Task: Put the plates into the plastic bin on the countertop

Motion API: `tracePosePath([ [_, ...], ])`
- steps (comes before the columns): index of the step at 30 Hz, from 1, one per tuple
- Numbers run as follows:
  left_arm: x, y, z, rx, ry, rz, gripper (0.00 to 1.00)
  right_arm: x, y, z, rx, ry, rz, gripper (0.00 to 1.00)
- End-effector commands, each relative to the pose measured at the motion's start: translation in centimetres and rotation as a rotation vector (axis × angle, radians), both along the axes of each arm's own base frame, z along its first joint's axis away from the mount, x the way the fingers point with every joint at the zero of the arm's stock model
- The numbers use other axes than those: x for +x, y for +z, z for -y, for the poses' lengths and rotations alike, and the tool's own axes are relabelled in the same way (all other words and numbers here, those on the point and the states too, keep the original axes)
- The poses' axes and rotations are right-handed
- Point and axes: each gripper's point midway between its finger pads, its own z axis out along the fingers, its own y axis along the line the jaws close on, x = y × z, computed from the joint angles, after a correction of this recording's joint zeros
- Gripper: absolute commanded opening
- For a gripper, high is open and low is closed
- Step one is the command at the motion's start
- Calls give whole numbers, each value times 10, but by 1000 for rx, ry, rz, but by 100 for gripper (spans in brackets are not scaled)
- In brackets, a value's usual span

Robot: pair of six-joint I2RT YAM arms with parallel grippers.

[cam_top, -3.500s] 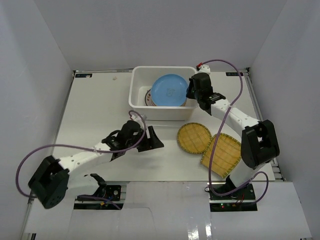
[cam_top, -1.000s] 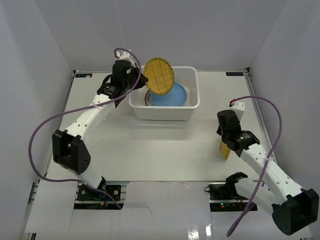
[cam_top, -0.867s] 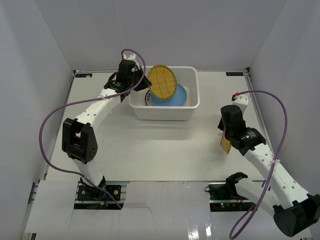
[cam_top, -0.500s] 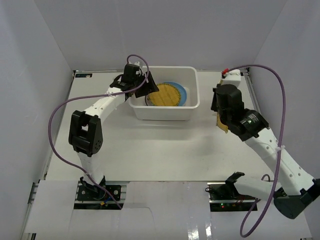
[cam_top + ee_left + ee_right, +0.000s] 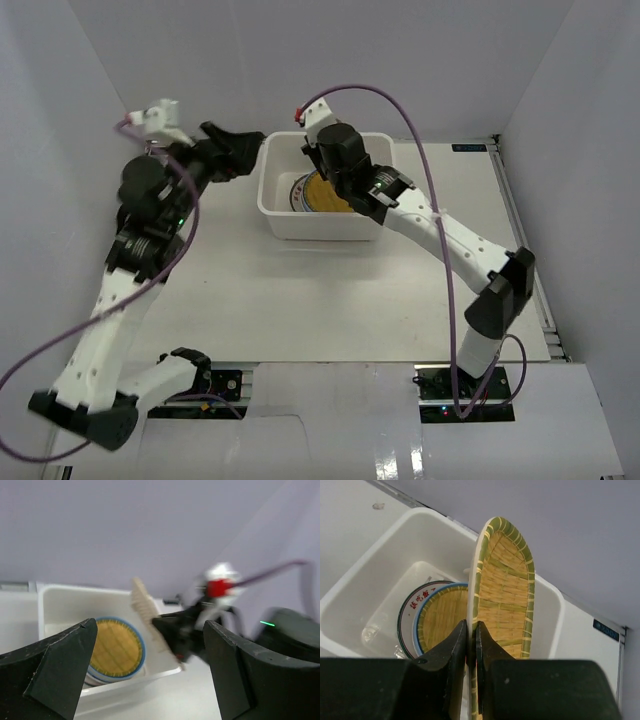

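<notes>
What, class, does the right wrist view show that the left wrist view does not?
Right wrist only: a white round plate with a dark printed rim, and a small blue label. Left wrist only: the left gripper, open and empty, and a purple cable. Both: the white rectangular plastic bin, a round woven bamboo plate lying flat inside, and the right gripper shut on a second woven bamboo plate held on edge above it.
</notes>
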Motion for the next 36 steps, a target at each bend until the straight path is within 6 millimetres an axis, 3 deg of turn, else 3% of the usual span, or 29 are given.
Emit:
tracePosePath([
  [1, -47, 11, -48, -17, 148, 112, 98, 19, 16, -52, -61, 144, 122, 8],
  [2, -72, 20, -59, -35, 158, 155, 98, 23, 5, -61, -95, 160, 117, 8],
  [3, -75, -4, -64, -14, 176, 109, 98, 31, -18, -75, -167, 168, 113, 8],
  [5, -99, -7, -74, -20, 180, 131, 98, 37, -40, -87, -229, 173, 106, 8],
  [6, -104, -18, -77, -8, 187, 105, 98, 44, -63, -93, -271, 169, 88, 8],
  [7, -107, -28, -79, 3, 188, 89, 98, 46, -76, -96, -301, 171, 82, 8],
  [11, -130, -24, -87, 1, 186, 114, 98, 51, -109, -95, -455, 118, 136, 8],
  [13, -142, -13, -93, -6, 190, 134, 98, 48, -112, -94, -442, 93, 135, 28],
  [14, -145, -9, -93, -8, 189, 140, 98, 46, -109, -96, -396, 91, 127, 50],
  [15, -149, -6, -94, -11, 186, 147, 98, 42, -94, -97, -346, 107, 134, 63],
  [17, -156, 5, -93, -24, 168, 169, 98, 37, -77, -97, -281, 113, 137, 79],
  [18, -158, 8, -93, -25, 162, 174, 98, 30, -54, -95, -209, 120, 147, 87],
  [19, -160, 12, -92, -27, 153, 180, 98, 25, -45, -94, -177, 133, 139, 92],
  [20, -163, 17, -93, -29, 150, 189, 98, 13, -22, -93, -112, 180, 152, 97],
  [23, -166, 23, -93, -28, 145, 201, 98, -6, 2, -88, 9, 230, 138, 90],
  [26, -169, 24, -89, -21, 121, 198, 98, -41, 31, -63, 127, 280, 126, 90],
  [29, -169, 22, -83, -16, 85, 192, 98, -70, 36, -36, 264, 275, 75, 90],
  [30, -173, 20, -74, -4, 30, 185, 98, -93, 71, -7, 376, 275, 120, 90],
  [31, -174, 19, -70, 5, 6, 185, 98, -105, 36, 5, 384, 266, 66, 90],
  [32, -175, 14, -67, 16, -12, 174, 98, -133, 65, 38, 531, 274, 110, 90],
  [33, -177, 10, -65, 28, -30, 173, 98, -142, 59, 53, 578, 257, 112, 90],
  [34, -179, 0, -60, 46, -64, 157, 98, -149, 18, 66, 564, 228, 59, 90],
  [35, -179, -11, -59, 62, -72, 131, 98, -169, 30, 94, 655, 220, 87, 90],
  [36, -182, -17, -60, 65, -72, 121, 98, -174, 18, 106, 667, 199, 77, 90],
])
